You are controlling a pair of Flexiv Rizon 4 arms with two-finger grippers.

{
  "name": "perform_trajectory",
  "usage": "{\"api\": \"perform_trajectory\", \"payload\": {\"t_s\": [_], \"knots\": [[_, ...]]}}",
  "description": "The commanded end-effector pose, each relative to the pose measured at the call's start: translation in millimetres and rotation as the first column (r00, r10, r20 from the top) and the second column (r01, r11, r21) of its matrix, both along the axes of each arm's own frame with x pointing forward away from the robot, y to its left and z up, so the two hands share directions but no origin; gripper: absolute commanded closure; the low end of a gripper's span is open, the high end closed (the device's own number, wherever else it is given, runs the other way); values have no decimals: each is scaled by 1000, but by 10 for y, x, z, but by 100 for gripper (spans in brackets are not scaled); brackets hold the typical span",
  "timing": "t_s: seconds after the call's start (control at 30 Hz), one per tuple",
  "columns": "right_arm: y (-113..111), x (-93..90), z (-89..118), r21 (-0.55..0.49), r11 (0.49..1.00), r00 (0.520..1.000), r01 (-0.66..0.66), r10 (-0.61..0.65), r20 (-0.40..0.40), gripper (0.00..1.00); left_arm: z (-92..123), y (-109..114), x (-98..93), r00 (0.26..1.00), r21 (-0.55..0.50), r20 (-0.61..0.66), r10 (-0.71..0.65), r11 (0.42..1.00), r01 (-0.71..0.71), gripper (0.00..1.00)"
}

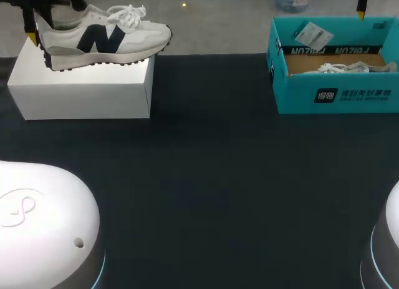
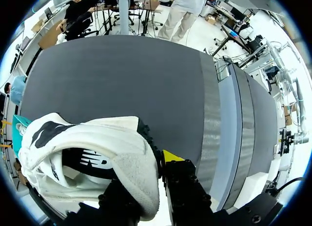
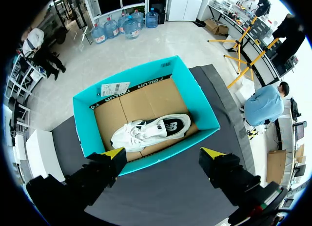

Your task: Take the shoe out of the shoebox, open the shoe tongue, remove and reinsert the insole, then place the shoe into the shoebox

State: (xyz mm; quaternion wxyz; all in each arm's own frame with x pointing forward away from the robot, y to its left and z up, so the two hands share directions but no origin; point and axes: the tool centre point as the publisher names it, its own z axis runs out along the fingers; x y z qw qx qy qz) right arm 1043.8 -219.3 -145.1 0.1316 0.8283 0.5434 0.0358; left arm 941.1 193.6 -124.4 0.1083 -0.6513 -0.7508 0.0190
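A white sneaker with a dark logo (image 1: 106, 36) is held in the air above a white block (image 1: 81, 83) at the table's far left. My left gripper (image 1: 32, 33) is at its heel. In the left wrist view the heel of the sneaker (image 2: 97, 153) sits between the fingers, and my left gripper (image 2: 141, 172) is shut on it; one yellow tip is hidden by the shoe. A teal shoebox (image 1: 336, 92) stands at the far right with a second white shoe (image 1: 349, 67) inside. My right gripper (image 3: 163, 153) hangs open above the shoebox (image 3: 146, 72), over the shoe (image 3: 151, 131) in it.
The dark table (image 1: 206, 176) stretches between the block and the box. A paper tag (image 1: 310, 34) lies on the box's back edge. The bases of my arms (image 1: 43, 226) fill the near corners.
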Motion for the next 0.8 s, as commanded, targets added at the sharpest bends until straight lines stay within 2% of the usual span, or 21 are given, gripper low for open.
{"api": "perform_trajectory", "payload": {"t_s": [0.03, 0.47, 0.8], "knots": [[-1, -1, 0, 0, 1000, 1000, 0, 0, 1, 0, -1, 5, -73, 892, 64, 442, -91, 996, 70, 100], [-1, -1, 0, 0, 1000, 1000, 0, 0, 1, 0, -181, -59, -126, 930, 37, 343, -131, 991, 126, 100], [-1, -1, 0, 0, 1000, 1000, 0, 0, 1, 0, -181, -59, -126, 930, 37, 343, -131, 991, 126, 100]]}}
